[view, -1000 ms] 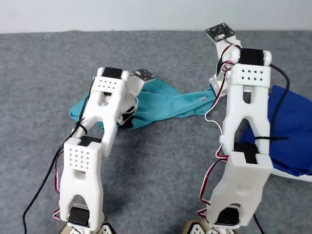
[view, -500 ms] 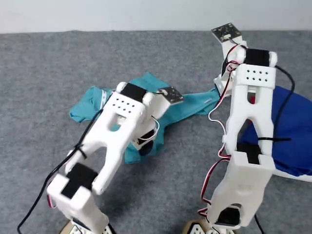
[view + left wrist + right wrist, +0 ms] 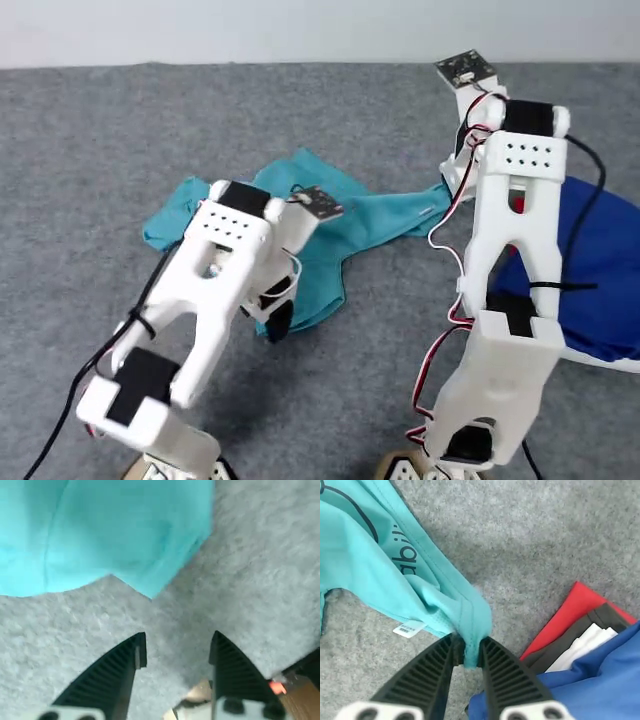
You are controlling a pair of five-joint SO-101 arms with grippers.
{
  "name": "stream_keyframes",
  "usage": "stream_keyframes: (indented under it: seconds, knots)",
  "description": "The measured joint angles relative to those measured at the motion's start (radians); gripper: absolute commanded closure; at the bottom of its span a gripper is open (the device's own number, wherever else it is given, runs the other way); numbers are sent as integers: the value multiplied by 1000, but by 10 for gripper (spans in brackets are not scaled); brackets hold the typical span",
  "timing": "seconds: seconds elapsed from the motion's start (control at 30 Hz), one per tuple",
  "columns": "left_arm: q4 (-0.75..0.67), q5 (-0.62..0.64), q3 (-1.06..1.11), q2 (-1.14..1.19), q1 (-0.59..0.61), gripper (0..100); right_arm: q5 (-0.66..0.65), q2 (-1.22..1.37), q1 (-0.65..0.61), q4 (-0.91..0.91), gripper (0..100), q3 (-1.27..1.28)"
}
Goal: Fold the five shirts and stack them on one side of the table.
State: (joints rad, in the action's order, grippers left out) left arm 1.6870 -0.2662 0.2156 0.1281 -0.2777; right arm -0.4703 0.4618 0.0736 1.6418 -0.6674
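Observation:
A teal shirt lies crumpled across the middle of the grey carpet, with one flap folded toward the front. My left gripper hangs open just above bare carpet, a short way off the teal shirt's folded edge; from above it sits at the flap's front corner. My right gripper is shut on a bunched end of the teal shirt, beside a white tag, at the garment's right end.
A blue shirt tops a pile at the right edge. Up close, red, dark and white layers peek from under the blue cloth. Grey carpet stretches to the left and back.
My left arm has swung from the shirt's left part toward the front, and a teal flap has come forward with it. The right arm has barely moved, still holding its end.

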Motion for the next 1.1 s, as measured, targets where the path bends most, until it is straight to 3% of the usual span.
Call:
stream_keyframes:
  seconds: [0.57, 0.87, 1.1]
  knots:
    - [-201, -9, 0, 279, 9, 788, 0, 0, 0, 0, 990, 0]
    - [-229, -14, -26, 330, -15, 982, 0, 0, 0, 26, 990, 0]
    - [-141, -15, -81, 311, -29, 987, 0, -25, -17, 63, 990, 0]
